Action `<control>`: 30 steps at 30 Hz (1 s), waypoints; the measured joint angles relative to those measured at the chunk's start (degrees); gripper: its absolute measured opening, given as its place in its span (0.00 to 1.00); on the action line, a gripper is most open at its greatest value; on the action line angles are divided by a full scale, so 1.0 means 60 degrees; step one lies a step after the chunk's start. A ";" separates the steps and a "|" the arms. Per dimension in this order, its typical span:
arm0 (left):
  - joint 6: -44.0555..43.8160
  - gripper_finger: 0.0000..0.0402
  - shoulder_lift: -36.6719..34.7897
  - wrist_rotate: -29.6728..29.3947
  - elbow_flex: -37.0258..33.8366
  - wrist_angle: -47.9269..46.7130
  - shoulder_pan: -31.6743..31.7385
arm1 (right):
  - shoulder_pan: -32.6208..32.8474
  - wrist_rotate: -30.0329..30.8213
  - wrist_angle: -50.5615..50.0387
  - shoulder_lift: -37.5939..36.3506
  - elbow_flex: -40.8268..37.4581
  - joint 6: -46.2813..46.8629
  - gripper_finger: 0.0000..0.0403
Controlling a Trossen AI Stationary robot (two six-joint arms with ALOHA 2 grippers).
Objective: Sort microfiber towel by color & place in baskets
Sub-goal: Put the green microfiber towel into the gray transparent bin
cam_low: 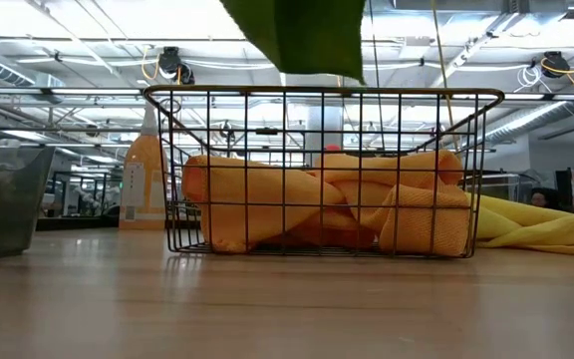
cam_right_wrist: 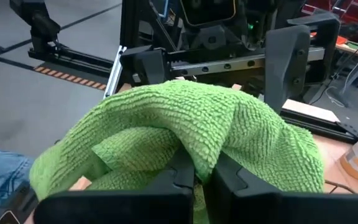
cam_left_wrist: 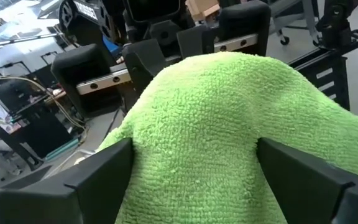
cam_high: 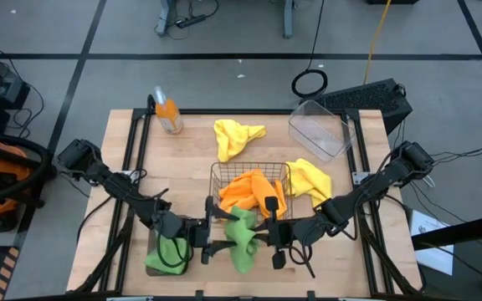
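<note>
A lime-green microfiber towel (cam_high: 241, 234) hangs in the air between my two grippers, just in front of the wire-mesh basket (cam_high: 217, 171); its lower end (cam_low: 302, 35) shows in the low view. My right gripper (cam_right_wrist: 202, 177) is shut on it. My left gripper (cam_left_wrist: 194, 180) faces it, open, with one finger on each side of the towel's bulge (cam_left_wrist: 229, 124). The basket holds orange towels (cam_high: 249, 194). A second green towel (cam_high: 167, 251) lies in the grey tray (cam_high: 150, 251). The clear tub (cam_high: 320, 130) stands at the far right. My right gripper pinches a bunched fold of the green towel (cam_right_wrist: 194, 146) between its two fingers, coming level from the table's right side. The towel drapes over the fingertips and hangs lifted clear of the table. Whether my left gripper's fingers (cam_left_wrist: 98, 180) touch the towel, I cannot tell.
Two yellow towels lie on the table, one far of the basket (cam_high: 237, 136) and one at its right (cam_high: 308, 178). An orange bottle (cam_high: 167, 113) stands at the far left. The basket's near wall (cam_low: 322, 170) is close behind the hanging towel.
</note>
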 joint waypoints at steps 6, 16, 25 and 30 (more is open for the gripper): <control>0.0047 0.69 0.0000 0.0076 0.0000 -0.0050 0.0000 | 0.0000 -0.0020 0.0531 0.0051 0.0000 -0.0026 0.02; 0.0764 0.16 -0.0007 0.0568 0.0004 0.0143 0.0004 | 0.0000 0.0010 0.1184 0.0141 0.0000 0.0050 0.02; 0.0812 0.05 -0.0144 0.0373 0.0000 0.0183 -0.0087 | 0.0116 0.1195 0.0869 0.0280 0.0011 0.0561 0.30; 0.0769 0.04 -0.0424 -0.0427 0.0003 0.0252 -0.0324 | 0.0471 0.1838 0.0607 0.0273 0.0011 0.0704 0.53</control>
